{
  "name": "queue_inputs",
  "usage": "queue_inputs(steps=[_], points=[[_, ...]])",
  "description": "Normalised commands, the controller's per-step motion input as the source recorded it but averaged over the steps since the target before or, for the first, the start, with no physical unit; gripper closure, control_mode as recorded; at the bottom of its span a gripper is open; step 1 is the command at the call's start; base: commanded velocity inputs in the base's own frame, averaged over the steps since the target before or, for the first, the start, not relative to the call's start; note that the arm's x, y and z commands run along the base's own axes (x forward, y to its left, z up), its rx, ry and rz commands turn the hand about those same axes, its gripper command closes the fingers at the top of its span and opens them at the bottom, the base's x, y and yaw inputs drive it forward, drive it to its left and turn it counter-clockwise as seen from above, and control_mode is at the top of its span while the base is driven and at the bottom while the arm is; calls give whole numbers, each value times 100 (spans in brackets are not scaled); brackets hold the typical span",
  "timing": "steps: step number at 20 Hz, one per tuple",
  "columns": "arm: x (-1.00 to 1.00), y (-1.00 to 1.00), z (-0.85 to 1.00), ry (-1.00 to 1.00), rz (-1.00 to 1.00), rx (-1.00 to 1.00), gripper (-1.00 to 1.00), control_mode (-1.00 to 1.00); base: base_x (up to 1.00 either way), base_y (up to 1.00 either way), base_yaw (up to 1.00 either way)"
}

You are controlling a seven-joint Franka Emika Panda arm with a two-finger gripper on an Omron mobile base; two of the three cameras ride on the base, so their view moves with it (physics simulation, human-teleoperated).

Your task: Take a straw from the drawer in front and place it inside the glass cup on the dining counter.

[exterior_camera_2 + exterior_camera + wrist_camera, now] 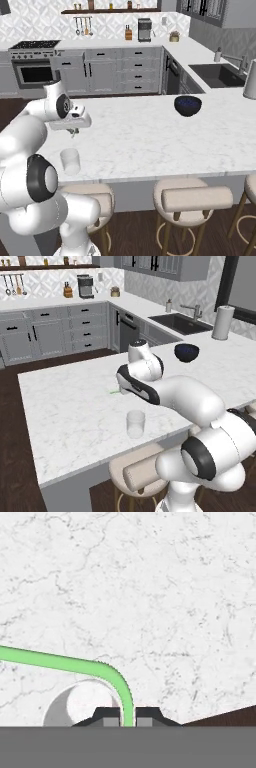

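1. Clearly, the gripper (pixel 128 718) is closed tight on the straw (pixel 75 664), which rises between the 2 fingertips (pixel 107 716), bends sharply and runs off sideways over the dining counter (pixel 165 602).
2. From the left base camera, a sliver of the straw (pixel 115 391) pokes out past the hand above the marble, well short of the counter's far edge.
3. The glass cup (pixel 135 424) stands upright near the stool-side edge of the counter; in the hand camera its round rim (pixel 80 704) sits just beside the fingertips, low and off to one side.
4. Risk: the long free end points away from the cup, so a straight descent would likely land the straw on the marble or across the rim instead of inside.
5. Risk: the cup looks light and stands near the edge; a nudge from the fingers or the straw could tip it or push it off.
6. Risk: letting go while the straw is tilted could let it roll away.
7. No brands, labels or writing can be read anywhere.
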Motion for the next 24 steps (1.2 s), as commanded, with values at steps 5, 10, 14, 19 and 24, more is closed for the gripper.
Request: queue_inputs(steps=[5, 10, 14, 19, 24], points=[[0, -49, 39, -3, 11, -31, 100, -100, 0, 0, 0], [-17, -11, 31, 0, 16, -35, 100, -100, 0, 0, 0], [-43, 0, 4, 0, 20, -37, 100, -100, 0, 0, 0], [-25, 0, 0, 0, 20, -39, 100, -100, 0, 0, 0], [3, 15, 0, 0, 10, -31, 100, -100, 0, 0, 0]])
